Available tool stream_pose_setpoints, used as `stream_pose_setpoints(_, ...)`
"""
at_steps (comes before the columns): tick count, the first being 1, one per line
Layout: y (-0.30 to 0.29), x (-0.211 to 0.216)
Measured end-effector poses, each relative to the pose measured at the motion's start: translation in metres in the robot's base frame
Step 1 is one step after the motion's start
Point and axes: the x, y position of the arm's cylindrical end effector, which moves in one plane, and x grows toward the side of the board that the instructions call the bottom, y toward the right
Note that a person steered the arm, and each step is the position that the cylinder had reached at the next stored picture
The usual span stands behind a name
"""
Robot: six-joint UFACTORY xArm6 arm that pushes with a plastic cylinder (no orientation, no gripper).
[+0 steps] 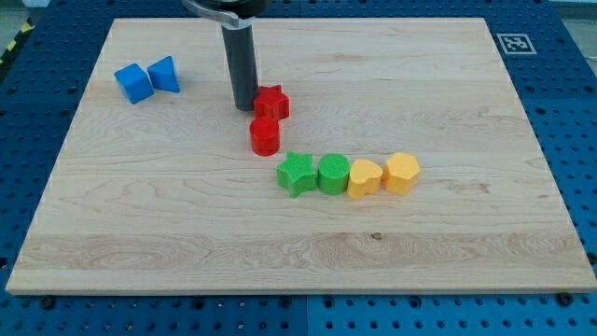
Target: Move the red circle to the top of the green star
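The red circle [265, 135] sits near the board's middle, just above and left of the green star [297, 173]. A red star [272, 102] lies right above the red circle. My tip [245, 106] rests on the board just left of the red star, touching or nearly touching it, and above-left of the red circle. The green star is the left end of a row with a green circle [333, 174], a yellow heart [364, 177] and a yellow hexagon [401, 173].
Two blue blocks [147, 78] sit side by side at the board's upper left. The wooden board [298, 261] lies on a blue perforated table. A marker tag [514, 42] is beyond the board's top right corner.
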Motion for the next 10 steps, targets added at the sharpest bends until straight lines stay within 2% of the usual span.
stream_pose_setpoints(3, -0.02, -0.004)
stream_pose_setpoints(5, -0.01, 0.027)
stream_pose_setpoints(7, 0.031, 0.05)
stream_pose_setpoints(8, 0.026, 0.051)
stream_pose_setpoints(10, -0.046, 0.039)
